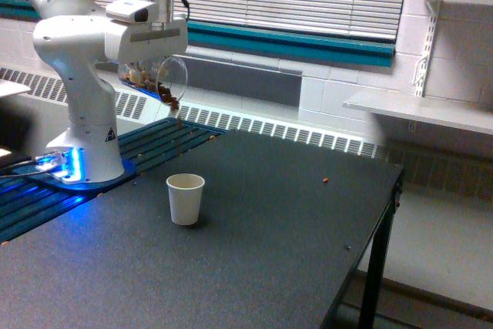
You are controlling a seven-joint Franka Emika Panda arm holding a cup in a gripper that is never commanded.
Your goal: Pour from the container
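Note:
The container [158, 81] is a clear plastic cup with brown bits inside, held high above the table and tipped with its round rim facing the exterior view's right and downward. My gripper [148, 63] is shut on it from the side. Brown bits [179, 122] are falling from the rim in a thin stream. Below and slightly right stands an upright white paper cup [186, 199] on the dark table [254, 252].
The arm's white base [88, 148] stands on a blue-lit plate at the exterior view's left. A few brown bits [326, 181] lie scattered on the table. The table's edge runs along the right, with a white shelf [420, 109] beyond.

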